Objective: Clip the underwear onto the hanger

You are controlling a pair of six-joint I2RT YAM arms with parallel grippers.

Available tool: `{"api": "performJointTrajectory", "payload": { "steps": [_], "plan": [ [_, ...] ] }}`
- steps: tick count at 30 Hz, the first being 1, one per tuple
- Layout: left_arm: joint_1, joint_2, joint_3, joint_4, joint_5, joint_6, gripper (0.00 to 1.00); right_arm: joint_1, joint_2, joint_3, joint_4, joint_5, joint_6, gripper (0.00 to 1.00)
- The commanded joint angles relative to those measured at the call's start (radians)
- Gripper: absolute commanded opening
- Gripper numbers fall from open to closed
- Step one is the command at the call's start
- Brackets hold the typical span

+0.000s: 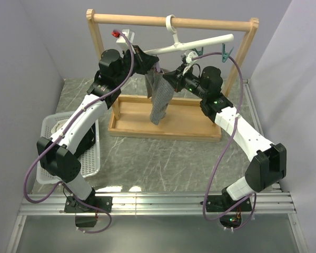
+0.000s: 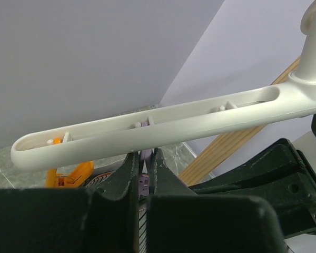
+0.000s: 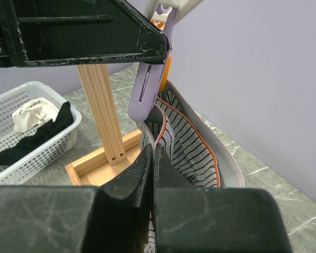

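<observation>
Left gripper (image 2: 145, 158) tight on purple clip (image 2: 143, 183), mostly hidden between its fingers (image 2: 121, 179); right gripper (image 3: 151, 153) tight on underwear (image 3: 192, 150)

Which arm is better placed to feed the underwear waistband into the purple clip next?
Right. The right gripper is shut on the underwear waistband just under the purple clip, so a short lift should do. The left gripper is busy pinching that clip beneath the hanger.
</observation>
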Motion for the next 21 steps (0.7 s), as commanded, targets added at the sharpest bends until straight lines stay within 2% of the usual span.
{"api": "performJointTrajectory", "payload": {
  "steps": [1,8,21],
  "plan": [
    [-0.010,-0.011,-0.010,-0.038,0.029,0.031,0.00,0.001,-0.063,0.027,0.096,-0.010,0.014,0.00],
    [-0.010,-0.011,0.013,-0.024,0.046,0.019,0.00,0.001,-0.031,0.043,0.015,0.003,-0.023,0.00],
    [-0.010,-0.001,0.025,-0.031,0.035,0.031,0.00,0.003,-0.048,0.020,0.009,-0.031,-0.059,0.00]
  ]
}}
